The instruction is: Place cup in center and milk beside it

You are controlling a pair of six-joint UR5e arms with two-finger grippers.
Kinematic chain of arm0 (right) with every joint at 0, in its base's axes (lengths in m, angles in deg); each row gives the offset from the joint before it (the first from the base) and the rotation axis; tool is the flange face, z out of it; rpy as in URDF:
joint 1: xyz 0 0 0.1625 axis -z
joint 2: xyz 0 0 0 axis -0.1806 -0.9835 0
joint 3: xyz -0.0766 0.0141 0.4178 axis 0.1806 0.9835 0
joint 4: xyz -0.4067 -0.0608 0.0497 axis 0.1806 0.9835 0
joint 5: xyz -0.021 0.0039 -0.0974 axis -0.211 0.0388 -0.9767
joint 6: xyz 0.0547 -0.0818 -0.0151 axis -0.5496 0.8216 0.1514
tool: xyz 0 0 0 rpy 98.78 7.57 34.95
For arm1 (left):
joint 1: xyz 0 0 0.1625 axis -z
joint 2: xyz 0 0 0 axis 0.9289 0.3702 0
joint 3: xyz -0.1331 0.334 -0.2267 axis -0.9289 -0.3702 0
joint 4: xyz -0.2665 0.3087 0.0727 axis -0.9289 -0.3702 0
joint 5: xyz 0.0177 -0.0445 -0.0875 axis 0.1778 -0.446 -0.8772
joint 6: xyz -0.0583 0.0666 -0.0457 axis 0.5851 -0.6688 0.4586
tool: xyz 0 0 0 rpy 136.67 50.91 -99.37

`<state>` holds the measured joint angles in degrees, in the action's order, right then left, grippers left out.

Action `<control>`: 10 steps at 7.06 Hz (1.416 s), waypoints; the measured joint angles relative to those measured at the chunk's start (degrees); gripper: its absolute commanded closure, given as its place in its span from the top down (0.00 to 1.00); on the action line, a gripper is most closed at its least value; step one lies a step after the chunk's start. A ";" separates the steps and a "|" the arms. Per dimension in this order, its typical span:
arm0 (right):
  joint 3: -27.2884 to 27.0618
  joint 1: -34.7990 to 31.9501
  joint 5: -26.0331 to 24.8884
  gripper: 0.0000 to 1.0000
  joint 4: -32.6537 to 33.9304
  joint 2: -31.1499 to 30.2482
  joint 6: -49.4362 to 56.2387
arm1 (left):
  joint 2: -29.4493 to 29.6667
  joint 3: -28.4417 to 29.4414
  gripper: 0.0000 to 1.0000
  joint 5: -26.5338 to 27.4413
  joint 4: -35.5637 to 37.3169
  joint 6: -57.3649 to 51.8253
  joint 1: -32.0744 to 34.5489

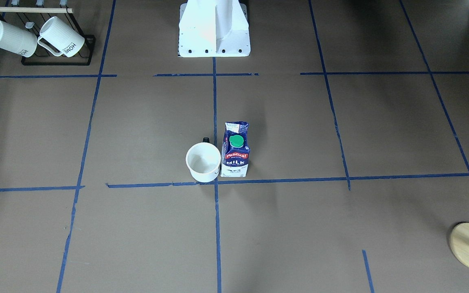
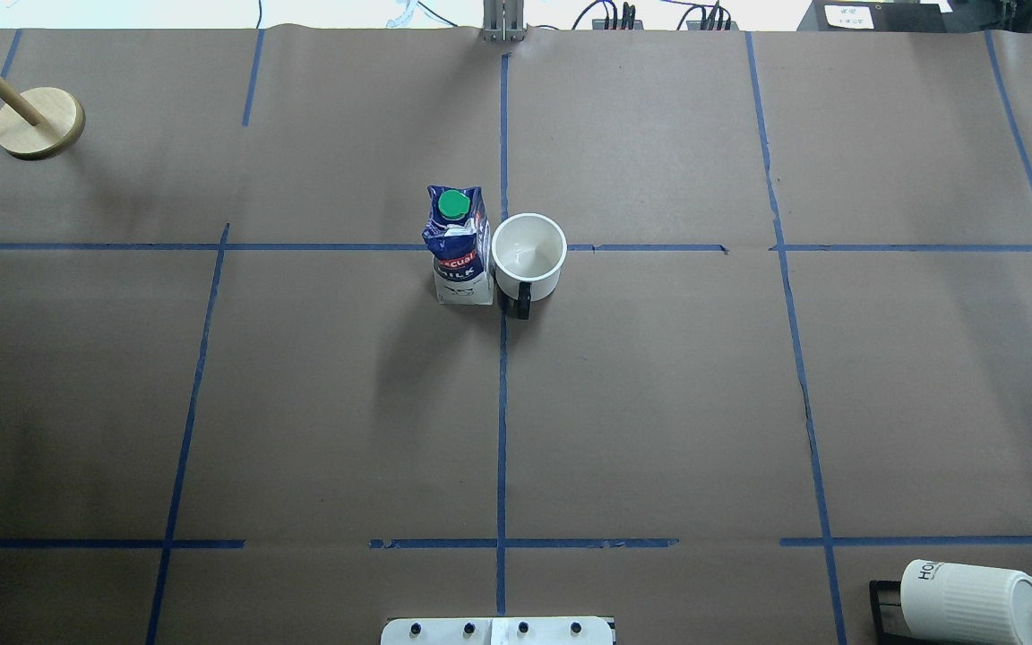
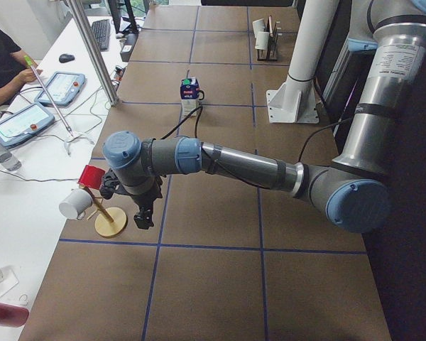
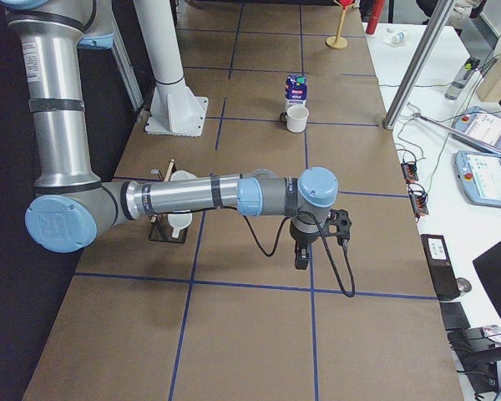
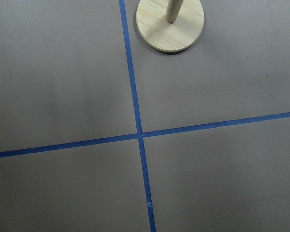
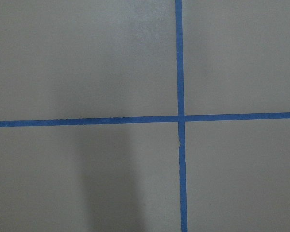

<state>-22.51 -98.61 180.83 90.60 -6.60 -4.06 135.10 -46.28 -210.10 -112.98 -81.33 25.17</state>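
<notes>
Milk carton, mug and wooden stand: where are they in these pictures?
Milk carton (image 1: 236, 156), front-facing view, on its red label.
Mug (image 1: 203, 161), front-facing view, inside its bowl.
Wooden stand (image 2: 47, 134), overhead view, on its round base.

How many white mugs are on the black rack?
2. Outer mug and inner mug rest tilted on the black rack at the robot's right; none seems hidden.

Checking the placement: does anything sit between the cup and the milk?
Nothing. In the overhead view the cup and the milk stand side by side with barely a gap; touching or not, I cannot tell.
</notes>
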 measured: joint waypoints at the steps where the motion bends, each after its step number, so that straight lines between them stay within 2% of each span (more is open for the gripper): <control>1: -0.14 0.06 0.02 1.00 -0.02 0.03 -0.03 | -1.28 0.64 1.00 0.10 -3.35 0.65 0.00; 3: -0.42 0.36 0.12 1.00 -0.04 0.22 -0.05 | -4.34 1.46 1.00 0.40 -11.62 1.08 -0.01; 4: -0.49 0.63 0.20 1.00 -0.07 0.30 -0.04 | -5.28 2.03 1.00 0.37 -13.07 1.04 -0.01; 10: -0.25 2.50 0.23 1.00 -1.98 0.44 0.18 | -6.37 2.81 1.00 0.81 -13.92 0.72 0.05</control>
<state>-22.76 -96.11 181.06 88.62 -6.16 -3.88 128.73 -43.46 -209.29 -126.90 -80.61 25.22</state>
